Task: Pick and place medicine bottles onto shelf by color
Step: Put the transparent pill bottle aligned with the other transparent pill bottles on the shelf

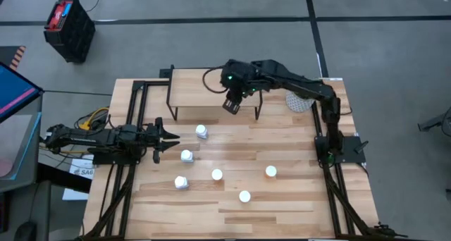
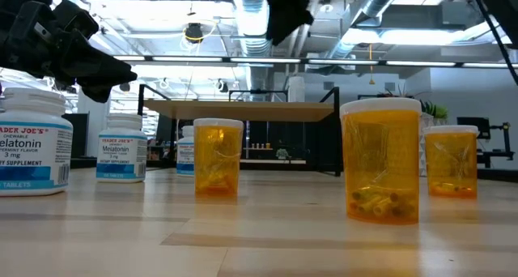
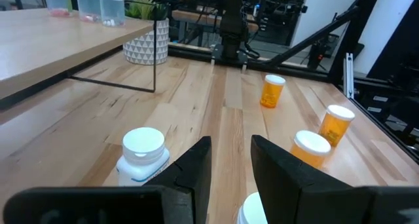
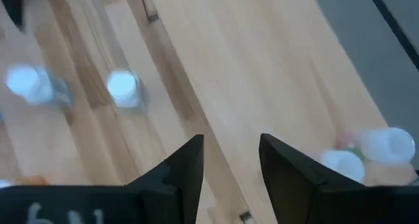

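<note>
The shelf (image 1: pixel 201 88) stands at the table's far side. Three clear pale-blue bottles (image 3: pixel 88 4) stand on its top; they also show in the right wrist view (image 4: pixel 386 145). Three white bottles (image 1: pixel 202 131) (image 1: pixel 187 156) (image 1: pixel 181 182) and three orange bottles (image 1: pixel 217 174) (image 1: pixel 270 171) (image 1: pixel 244 196) stand upright on the table. My right gripper (image 1: pixel 231 103) hovers open and empty above the shelf's near edge (image 4: pixel 230 162). My left gripper (image 1: pixel 169 139) is open and empty at the table's left, above the table, beside the white bottles (image 3: pixel 141 155).
A potted plant in a patterned white pot (image 1: pixel 299 100) stands right of the shelf, under the right arm. A black crate (image 1: pixel 69 28) sits on the floor beyond the table. Bare tabletop lies along the near edge and at the right.
</note>
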`<control>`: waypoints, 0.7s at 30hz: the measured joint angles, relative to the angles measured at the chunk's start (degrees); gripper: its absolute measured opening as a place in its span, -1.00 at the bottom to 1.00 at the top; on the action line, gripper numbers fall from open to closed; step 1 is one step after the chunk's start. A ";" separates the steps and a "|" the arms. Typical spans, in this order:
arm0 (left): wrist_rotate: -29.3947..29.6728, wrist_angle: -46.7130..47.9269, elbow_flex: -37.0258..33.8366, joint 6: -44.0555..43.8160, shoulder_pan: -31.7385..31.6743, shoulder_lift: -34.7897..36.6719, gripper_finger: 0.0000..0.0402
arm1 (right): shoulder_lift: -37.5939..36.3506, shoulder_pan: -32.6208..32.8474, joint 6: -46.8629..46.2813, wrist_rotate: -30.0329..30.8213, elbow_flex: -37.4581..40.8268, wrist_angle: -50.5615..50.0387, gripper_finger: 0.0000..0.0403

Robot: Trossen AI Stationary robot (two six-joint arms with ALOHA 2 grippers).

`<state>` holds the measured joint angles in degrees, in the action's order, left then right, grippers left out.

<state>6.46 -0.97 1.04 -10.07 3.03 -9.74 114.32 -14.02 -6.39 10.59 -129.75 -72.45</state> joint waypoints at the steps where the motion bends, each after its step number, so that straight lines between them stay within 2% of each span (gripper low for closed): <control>1: -0.01 0.00 -0.01 0.00 0.01 0.00 -0.52 | 1.13 0.18 1.42 0.06 -0.14 1.11 -0.19; 4: 0.04 -0.02 -0.01 0.00 -0.01 -0.08 -0.52 | 3.64 0.10 4.57 1.63 0.06 0.58 -0.24; 10: 0.18 -0.01 -0.01 0.00 -0.01 -0.20 -0.52 | 8.00 1.59 10.07 14.02 0.01 -0.35 -0.36; 13: 0.30 -0.11 -0.01 0.00 -0.01 -0.61 -0.52 | 9.35 2.68 11.38 17.92 -0.07 -0.97 -0.42; 21: 0.31 -0.07 -0.01 0.00 -0.01 -0.74 -0.52 | 10.76 2.63 11.00 20.61 0.07 -7.36 -0.47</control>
<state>6.77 -1.04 1.04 -10.07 3.03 -10.48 125.08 -11.39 4.60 31.20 -129.69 -79.81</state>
